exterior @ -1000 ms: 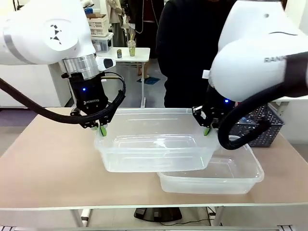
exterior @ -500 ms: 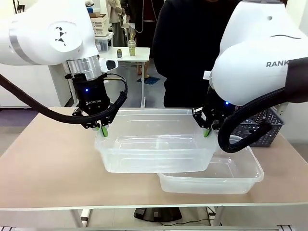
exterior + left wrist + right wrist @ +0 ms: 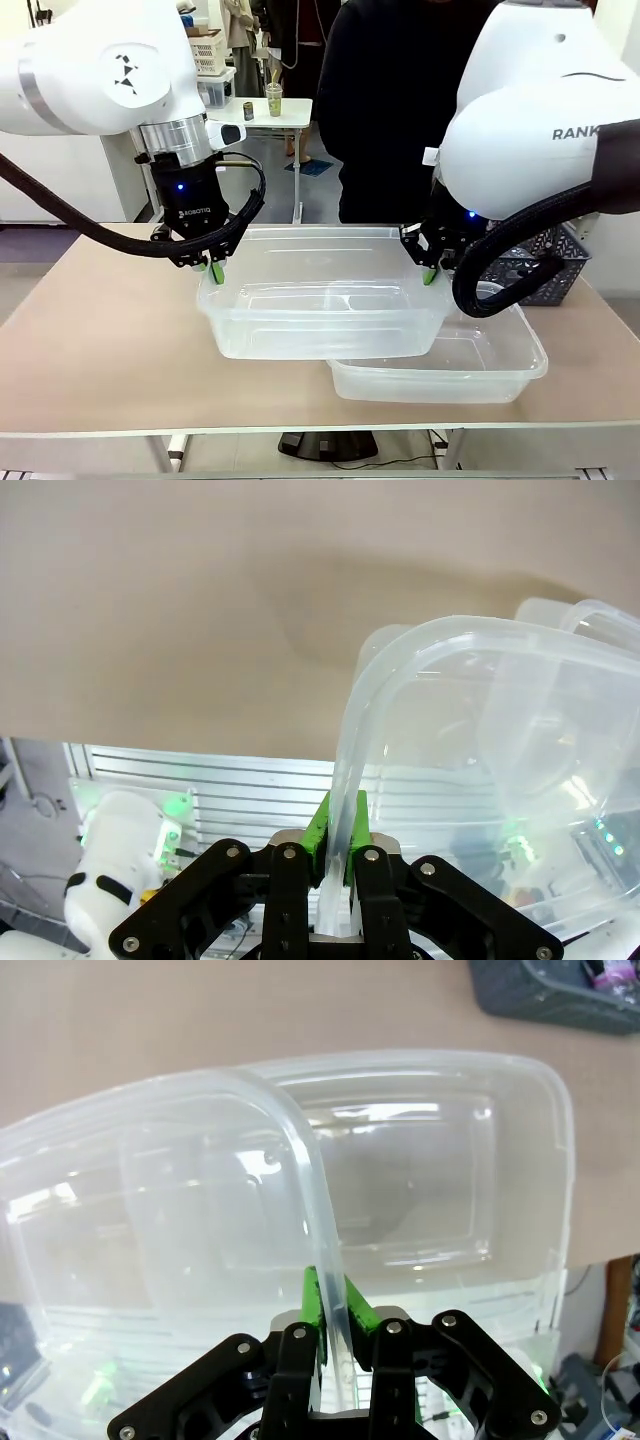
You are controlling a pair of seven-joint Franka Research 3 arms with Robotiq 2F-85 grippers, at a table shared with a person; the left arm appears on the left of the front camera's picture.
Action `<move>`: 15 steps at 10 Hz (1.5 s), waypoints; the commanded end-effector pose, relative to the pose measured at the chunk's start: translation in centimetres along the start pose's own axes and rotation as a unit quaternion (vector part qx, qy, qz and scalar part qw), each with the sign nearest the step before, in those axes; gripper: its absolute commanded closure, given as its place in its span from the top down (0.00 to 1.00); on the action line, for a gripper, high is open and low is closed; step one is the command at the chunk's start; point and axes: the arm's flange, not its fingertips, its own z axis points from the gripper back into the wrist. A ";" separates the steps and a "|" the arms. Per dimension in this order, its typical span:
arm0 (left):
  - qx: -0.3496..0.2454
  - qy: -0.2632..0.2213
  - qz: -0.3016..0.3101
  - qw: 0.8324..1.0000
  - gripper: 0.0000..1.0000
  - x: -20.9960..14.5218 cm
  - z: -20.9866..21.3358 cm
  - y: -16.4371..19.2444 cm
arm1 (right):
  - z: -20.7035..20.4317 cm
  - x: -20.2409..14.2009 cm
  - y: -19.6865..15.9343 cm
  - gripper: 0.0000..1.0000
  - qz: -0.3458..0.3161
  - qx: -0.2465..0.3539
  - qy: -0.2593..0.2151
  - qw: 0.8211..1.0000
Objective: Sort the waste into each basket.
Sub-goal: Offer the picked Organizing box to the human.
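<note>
"Where are the tubs?"

"The left tool point(image 3: 212, 268) and the right tool point(image 3: 430, 272) each pinch tight on an end rim of one clear tub point(image 3: 320, 315). Its right front corner lies over the second tub point(image 3: 480, 375), near the desk point(image 3: 100, 340) front edge."

"Any free room?"

"Bare desk on the left. A grey basket point(image 3: 545, 265) sits close on the right."

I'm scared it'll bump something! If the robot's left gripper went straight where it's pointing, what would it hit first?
The left gripper points down, its jaws pinching the rim of the upper clear tub, so that comes first; beyond it, probably the table.
</note>
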 end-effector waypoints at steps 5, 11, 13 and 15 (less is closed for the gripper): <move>-0.003 -0.003 0.005 1.000 0.06 -0.3 0.3 0.5 | 0.2 0.5 -0.1 0.06 0.002 0.002 0.001 1.000; -0.003 -0.003 0.005 1.000 0.06 -0.3 0.3 0.5 | 0.2 0.5 -0.1 0.06 0.002 0.002 0.001 1.000; -0.003 -0.003 0.005 1.000 0.06 -0.3 0.3 0.5 | 0.2 0.5 -0.1 0.06 0.002 0.002 0.001 1.000; -0.003 -0.003 0.005 1.000 0.06 -0.3 0.3 0.5 | 0.2 0.5 -0.1 0.06 0.002 0.002 0.001 1.000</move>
